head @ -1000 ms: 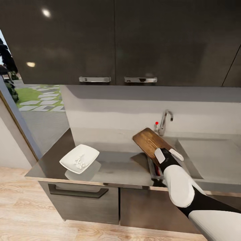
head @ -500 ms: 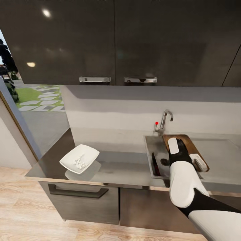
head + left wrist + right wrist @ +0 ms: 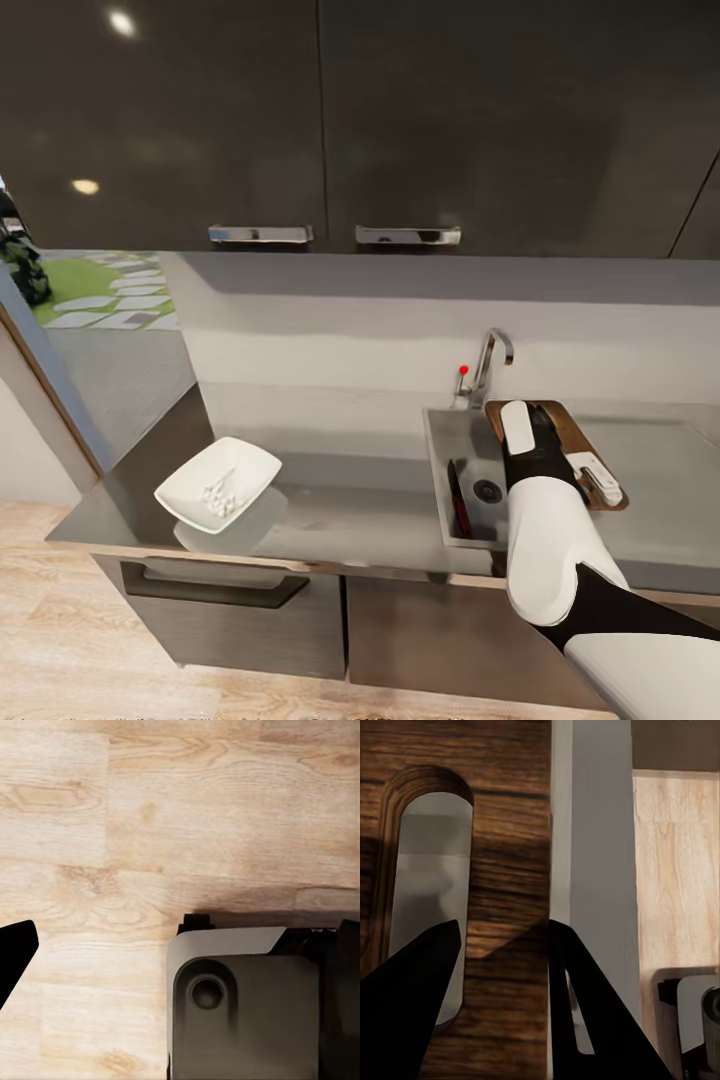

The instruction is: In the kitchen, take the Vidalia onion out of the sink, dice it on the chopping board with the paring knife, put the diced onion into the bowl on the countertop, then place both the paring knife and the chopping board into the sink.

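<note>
**White bowl filled, knife in basin, board still held over the sink**

White and glossy, the bowl sits at the left end of the surface, a shallow square dish with rounded corners. I see small pale pieces in it, which I judge to be the diced onion; that step reads as done.

Moving right, the sink is a brushed-steel rectangular basin with a round drain, a chrome faucet behind it and a red knob beside that. The paring knife, slim with a red handle and dark blade, lies on the basin floor along its left wall. I count that step as done.

Further right, the chopping board is dark-grained wood with rounded corners. It is held above the right rim of the basin, partly over the flat steel drainboard, not down inside. The right wrist view shows its rounded handle slot.

My right gripper is at the board, black fingers spread to either side of it. Remaining, in my judgement: lower the board into the sink, let go of it and withdraw.

My left gripper hangs over the pale wood-plank floor; its state is not determinable.
</note>
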Robot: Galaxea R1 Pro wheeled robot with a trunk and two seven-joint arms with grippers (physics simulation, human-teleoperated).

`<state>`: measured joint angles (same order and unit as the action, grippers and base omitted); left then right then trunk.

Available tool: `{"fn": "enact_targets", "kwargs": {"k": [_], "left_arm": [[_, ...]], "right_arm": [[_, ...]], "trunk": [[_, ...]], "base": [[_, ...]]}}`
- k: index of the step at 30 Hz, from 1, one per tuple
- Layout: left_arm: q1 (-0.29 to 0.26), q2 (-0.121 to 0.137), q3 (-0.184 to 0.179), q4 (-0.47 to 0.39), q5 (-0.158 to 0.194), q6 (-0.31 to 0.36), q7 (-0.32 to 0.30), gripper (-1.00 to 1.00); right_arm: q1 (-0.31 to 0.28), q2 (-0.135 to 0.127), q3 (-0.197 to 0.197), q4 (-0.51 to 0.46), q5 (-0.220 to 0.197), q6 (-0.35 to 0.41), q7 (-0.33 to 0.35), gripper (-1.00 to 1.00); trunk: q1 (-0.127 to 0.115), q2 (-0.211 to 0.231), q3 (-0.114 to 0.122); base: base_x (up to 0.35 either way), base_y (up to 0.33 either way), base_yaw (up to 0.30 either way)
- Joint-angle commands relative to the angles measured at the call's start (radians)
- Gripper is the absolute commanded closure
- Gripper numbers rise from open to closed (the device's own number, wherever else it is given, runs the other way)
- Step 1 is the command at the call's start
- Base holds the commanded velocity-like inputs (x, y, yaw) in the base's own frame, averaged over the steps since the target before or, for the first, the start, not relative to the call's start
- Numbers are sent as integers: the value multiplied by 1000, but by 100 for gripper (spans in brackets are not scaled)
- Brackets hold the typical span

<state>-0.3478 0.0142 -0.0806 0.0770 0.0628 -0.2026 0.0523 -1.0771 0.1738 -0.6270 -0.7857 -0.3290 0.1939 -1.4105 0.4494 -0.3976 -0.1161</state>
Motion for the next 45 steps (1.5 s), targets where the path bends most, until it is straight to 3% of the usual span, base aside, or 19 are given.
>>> {"fn": "enact_targets", "kwargs": {"k": [1,11,25,33,38,45], "left_arm": [[-2,0,-8,4,6,-8,2,-100],[-2,-1,-8,4,6,-8,1,-100],[-2,-2,-8,4,6,-7,1,-100],[-2,-2,-8,4,6,-7,1,-100],[-2,-2,-8,4,6,-7,1,-100],[-2,-2,-8,4,6,-7,1,-100]], "right_arm": [[-1,1,-2,2,0,9,-1,100],[-1,1,-1,33,0,8,2,100],[-1,1,0,56,-1,9,14,100],[-1,1,3,149,-1,8,119,100],[-1,1,6,176,-2,7,147,100],[-1,1,8,191,-48,6,161,100]], "trunk": [[1,-2,-4],[1,-2,-8],[1,-2,-8],[1,-2,-8],[1,-2,-8],[1,-2,-8]], "base": [[13,-8,0],[2,-1,-30],[0,1,-267],[13,209,-95],[103,252,-3],[30,48,0]]}}
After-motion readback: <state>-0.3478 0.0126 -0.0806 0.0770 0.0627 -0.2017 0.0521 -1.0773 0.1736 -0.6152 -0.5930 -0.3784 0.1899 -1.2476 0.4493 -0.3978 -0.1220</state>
